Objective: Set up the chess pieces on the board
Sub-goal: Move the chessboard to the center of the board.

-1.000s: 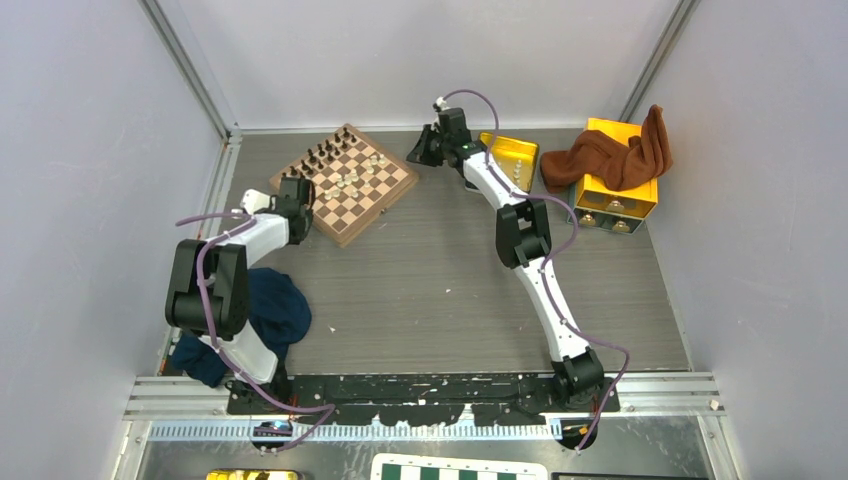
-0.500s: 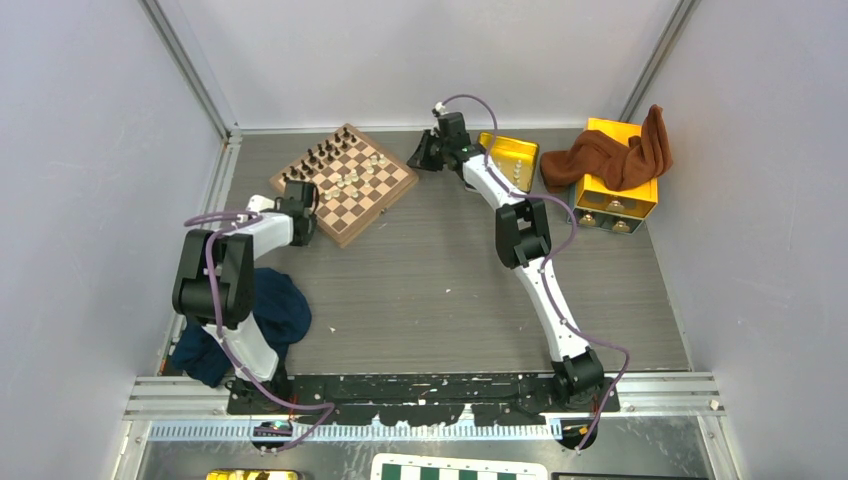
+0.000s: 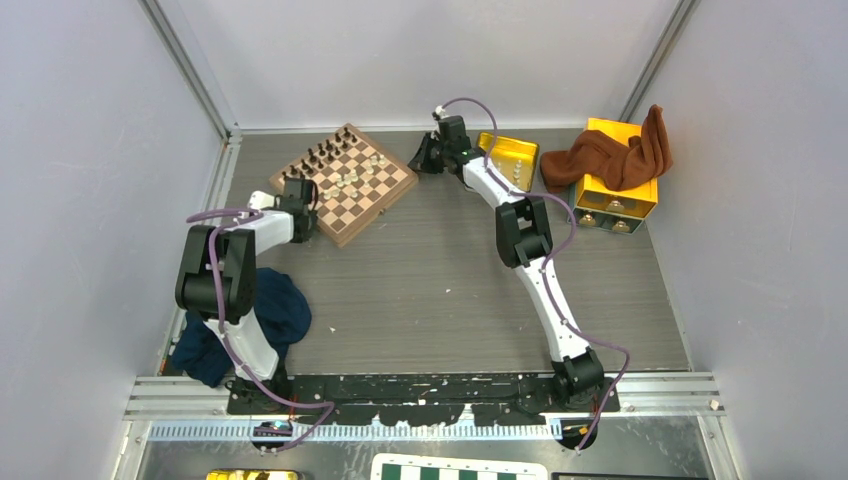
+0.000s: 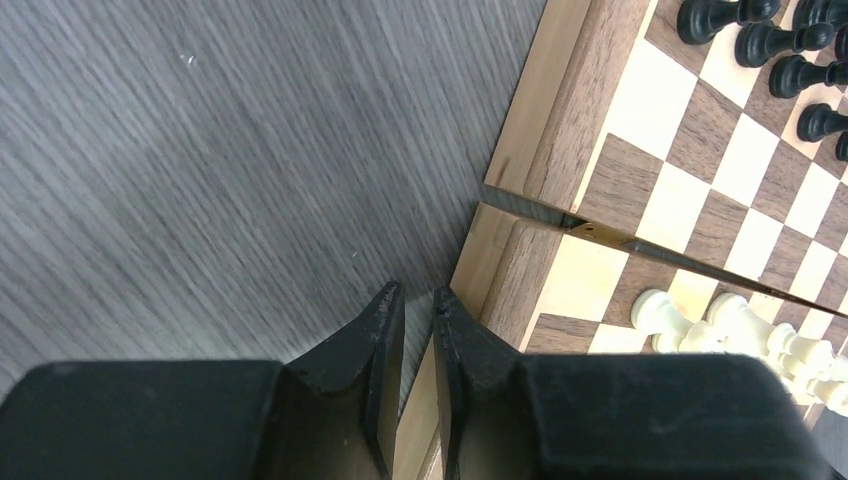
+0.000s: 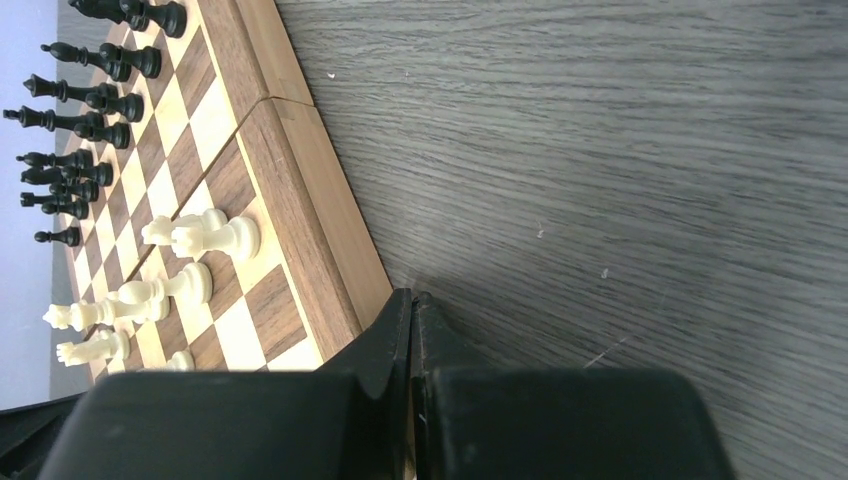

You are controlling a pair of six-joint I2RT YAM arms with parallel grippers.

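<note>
Left tool [image 4: 412, 292] and right tool [image 5: 412, 296] (two, both pressed together) flank one board [image 3: 368, 205].

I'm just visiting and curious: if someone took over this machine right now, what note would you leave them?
Left claw: shut, holding no piece, over the near-left rim of the board.
Right claw: shut, holding no piece, at the board's right side.
Done: dark pieces stand in rows along the far-left side.
Left: cream pieces are bunched mid-board, not lined up. A few more seem to be in the yellow tray.
</note>
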